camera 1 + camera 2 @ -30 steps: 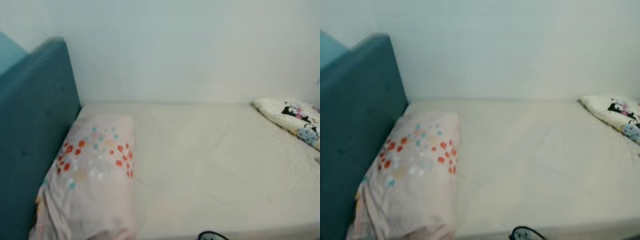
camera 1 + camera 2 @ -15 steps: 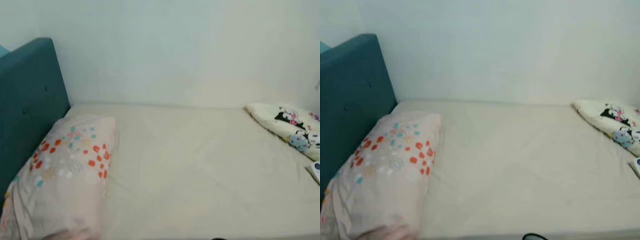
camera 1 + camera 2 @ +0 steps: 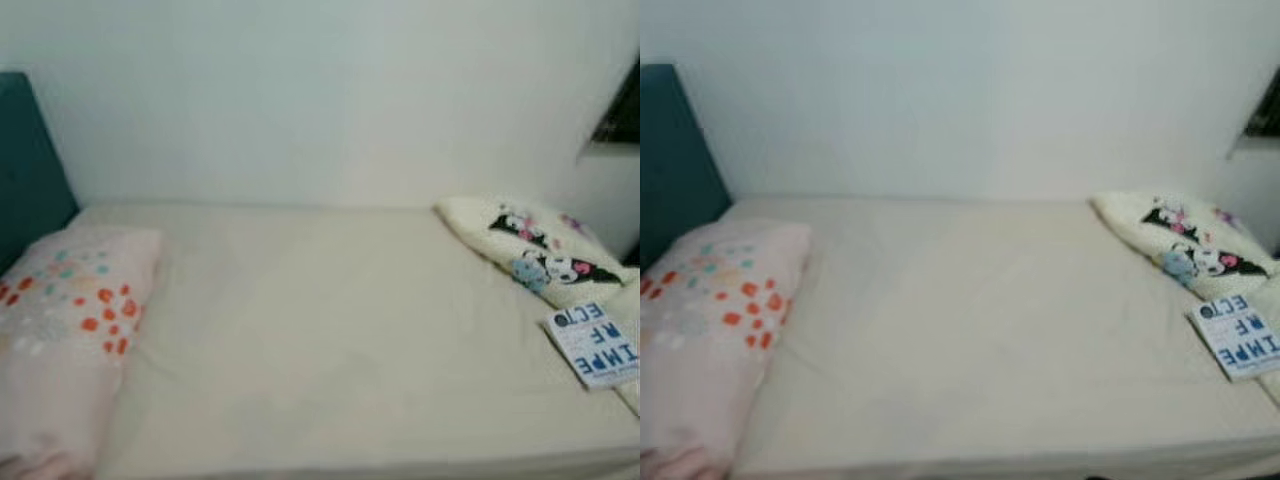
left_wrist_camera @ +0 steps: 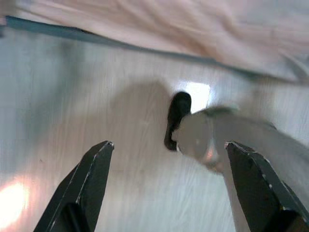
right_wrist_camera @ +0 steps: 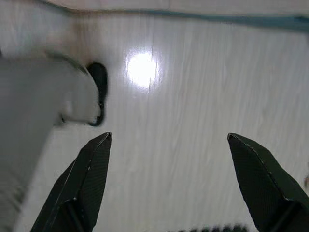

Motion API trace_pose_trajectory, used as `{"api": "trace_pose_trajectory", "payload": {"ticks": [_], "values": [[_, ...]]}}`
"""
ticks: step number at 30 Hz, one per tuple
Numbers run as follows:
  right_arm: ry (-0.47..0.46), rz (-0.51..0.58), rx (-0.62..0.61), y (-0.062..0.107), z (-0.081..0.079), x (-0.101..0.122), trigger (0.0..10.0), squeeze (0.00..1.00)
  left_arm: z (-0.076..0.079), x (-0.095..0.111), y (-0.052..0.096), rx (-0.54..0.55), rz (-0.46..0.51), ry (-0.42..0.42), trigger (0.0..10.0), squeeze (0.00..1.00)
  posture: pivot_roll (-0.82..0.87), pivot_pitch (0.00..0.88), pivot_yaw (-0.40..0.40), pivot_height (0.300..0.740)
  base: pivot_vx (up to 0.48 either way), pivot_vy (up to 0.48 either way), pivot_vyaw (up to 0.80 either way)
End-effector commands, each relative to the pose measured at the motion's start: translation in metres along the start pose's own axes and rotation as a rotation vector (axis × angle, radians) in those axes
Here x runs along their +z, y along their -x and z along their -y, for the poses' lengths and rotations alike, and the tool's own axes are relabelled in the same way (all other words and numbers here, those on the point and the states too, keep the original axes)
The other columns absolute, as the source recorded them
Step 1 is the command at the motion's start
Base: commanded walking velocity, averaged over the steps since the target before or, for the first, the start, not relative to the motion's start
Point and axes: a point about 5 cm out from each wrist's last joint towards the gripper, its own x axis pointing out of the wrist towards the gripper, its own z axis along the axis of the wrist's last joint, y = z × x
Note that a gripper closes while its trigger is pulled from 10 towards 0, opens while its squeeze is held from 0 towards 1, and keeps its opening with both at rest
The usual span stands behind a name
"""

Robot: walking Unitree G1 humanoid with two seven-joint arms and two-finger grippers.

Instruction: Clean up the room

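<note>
left gripper: the left gripper (image 4: 166, 188) hangs low over the pale wood floor (image 4: 120, 145), fingers spread apart and holding nothing; the robot's own leg and the hem of the bedding lie beyond it.
right gripper: the right gripper (image 5: 169, 183) also hangs over the floor, fingers wide apart and empty.
landmark: the bed (image 3: 330, 330), its bare cream sheet taking up the middle ground.
book: the book (image 3: 595, 345) lies flat near the bed's front edge at its right end, cover up, well above and ahead of both grippers.
nearer arm: judging by side, the right arm is the closer one to the book.
book axis: its long side runs from the bed's front edge back toward the wall, slightly slanted; the cover lettering reads upside down from here, so its top points toward the robot.
floral pillow: the floral pillow (image 3: 65, 340) sits at the bed's left end, against the teal headboard (image 3: 25, 160).
cartoon pillow: the cartoon pillow (image 3: 525, 250) lies behind the book, toward the wall (image 3: 320, 100), long axis slanting from the wall toward the bed's right end.
</note>
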Motion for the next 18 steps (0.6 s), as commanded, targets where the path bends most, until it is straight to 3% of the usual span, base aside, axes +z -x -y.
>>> {"api": "trace_pose_trajectory", "payload": {"ticks": [1, 3, 9, 18], "values": [[0.016, 0.015, 0.003, -0.001, -0.003, 0.006, 10.0, 0.0, 0.0, -0.013, 0.002, -0.002, -0.045, -0.004, 10.0, 0.0, 0.06, 0.0, -0.062, 0.74, 0.0, -0.48, 0.75], [0.009, 0.023, 0.002, -0.001, -0.008, 0.01, 10.0, 0.0, 0.0, -0.013, 0.002, -0.003, -0.044, -0.007, 10.0, 0.0, 0.06, 0.0, -0.06, 0.74, 0.0, -0.48, 0.74], [-0.008, 0.023, 0.004, -0.003, -0.023, 0.015, 10.0, 0.0, 0.001, -0.012, 0.002, -0.01, -0.043, -0.017, 10.0, 0.0, 0.06, 0.0, -0.06, 0.74, 0.0, -0.48, 0.0], [-0.018, 0.013, -0.016, -0.002, -0.016, 0.008, 10.0, 0.0, 0.002, -0.014, 0.002, -0.015, -0.046, -0.022, 10.0, 0.0, 0.06, 0.0, -0.058, 0.74, 0.0, -0.48, 0.0]]}}
